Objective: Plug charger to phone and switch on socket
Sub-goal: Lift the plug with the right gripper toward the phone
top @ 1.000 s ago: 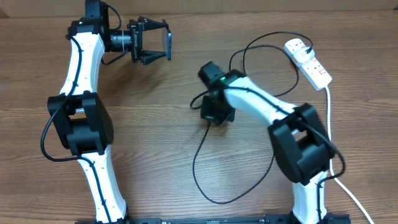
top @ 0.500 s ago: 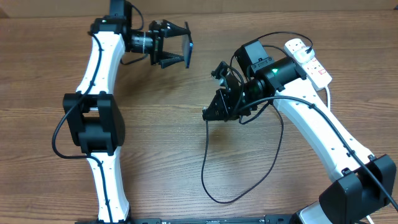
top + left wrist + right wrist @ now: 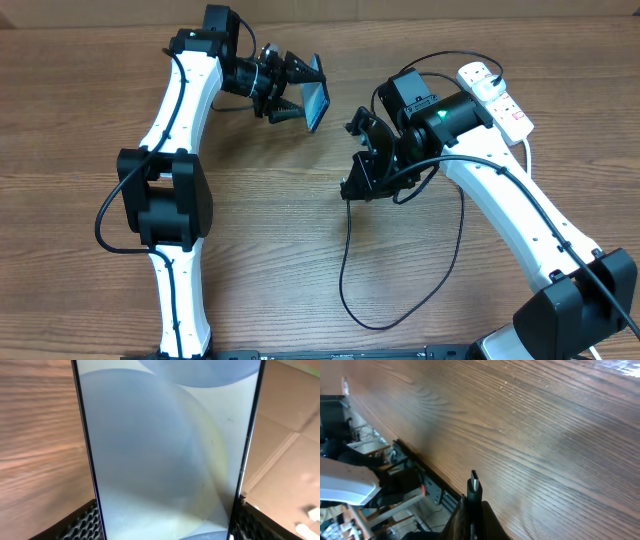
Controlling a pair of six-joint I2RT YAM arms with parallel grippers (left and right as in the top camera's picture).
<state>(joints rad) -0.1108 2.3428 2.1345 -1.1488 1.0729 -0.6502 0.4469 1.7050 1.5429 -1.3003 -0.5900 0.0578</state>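
Note:
My left gripper (image 3: 292, 88) is part open around the phone (image 3: 314, 102) and holds it on edge above the table, its blue screen toward the right arm. In the left wrist view the phone (image 3: 165, 450) fills the frame between the foam-padded jaws (image 3: 165, 530). My right gripper (image 3: 357, 186) is shut on the charger connector (image 3: 473, 489), whose metal tip sticks up from the fingers (image 3: 472, 515). The black charger cable (image 3: 352, 290) hangs from it and loops over the table up to the socket (image 3: 495, 97), a white power strip at the back right. The connector is right of and below the phone, apart from it.
A thick white cord (image 3: 540, 260) runs from the socket down the right side to the table's front edge. The table's front rail (image 3: 425, 485) and clutter beyond it show in the right wrist view.
My left gripper moved the phone right and slightly down toward the middle and turned it. My right gripper shifted a little right with the connector, and the cable loop followed.

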